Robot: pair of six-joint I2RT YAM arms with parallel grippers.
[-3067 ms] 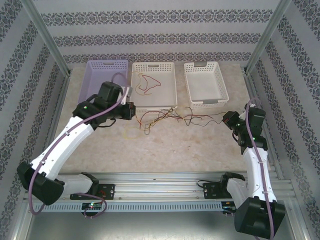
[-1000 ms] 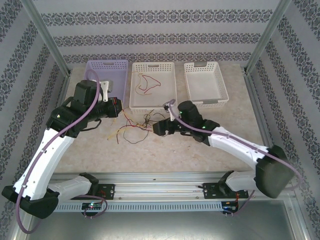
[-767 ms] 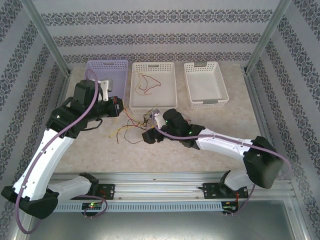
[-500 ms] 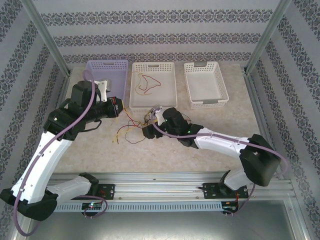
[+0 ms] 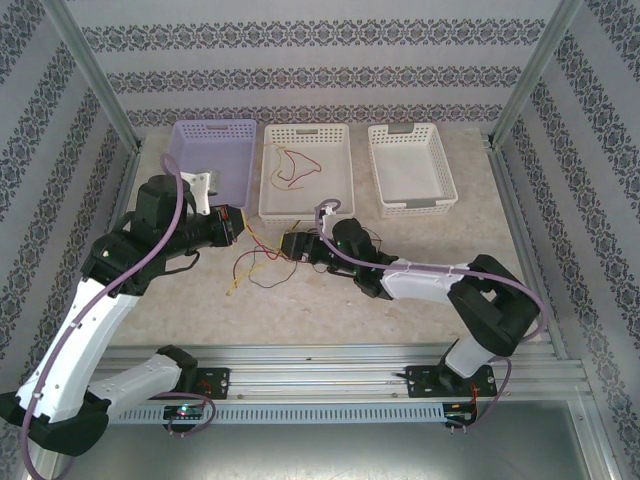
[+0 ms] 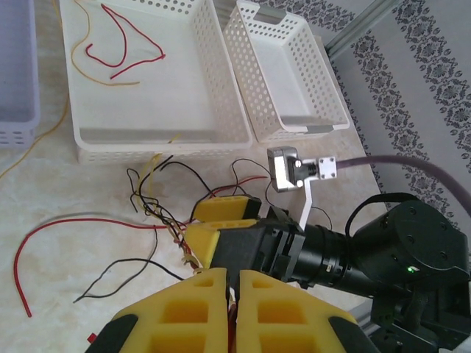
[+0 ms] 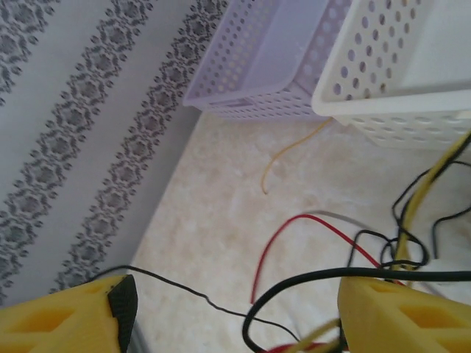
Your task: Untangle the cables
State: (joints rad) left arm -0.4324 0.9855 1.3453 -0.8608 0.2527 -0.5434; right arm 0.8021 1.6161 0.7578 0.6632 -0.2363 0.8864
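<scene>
Seen from above, the cables (image 5: 262,265) lie in a loose tangle on the table (image 5: 330,320), just near of the middle white basket (image 5: 305,207). They sit between the left gripper (image 5: 232,225) and the right gripper (image 5: 290,245).

The left wrist view adds detail the overhead one lacks. The left gripper (image 6: 227,276) has its yellow fingers pressed together, though I cannot tell whether a strand is caught in the seam. The right gripper (image 6: 210,224) sits right at the knot.

The right wrist view shows the right gripper (image 7: 235,316) spread wide, with a black strand (image 7: 331,276) crossing the gap.

The middle white basket holds a red wire (image 6: 88,49) and a tan wire (image 6: 103,79). The purple basket (image 5: 225,160) stands to its left and the right white basket (image 5: 412,205) to its right
</scene>
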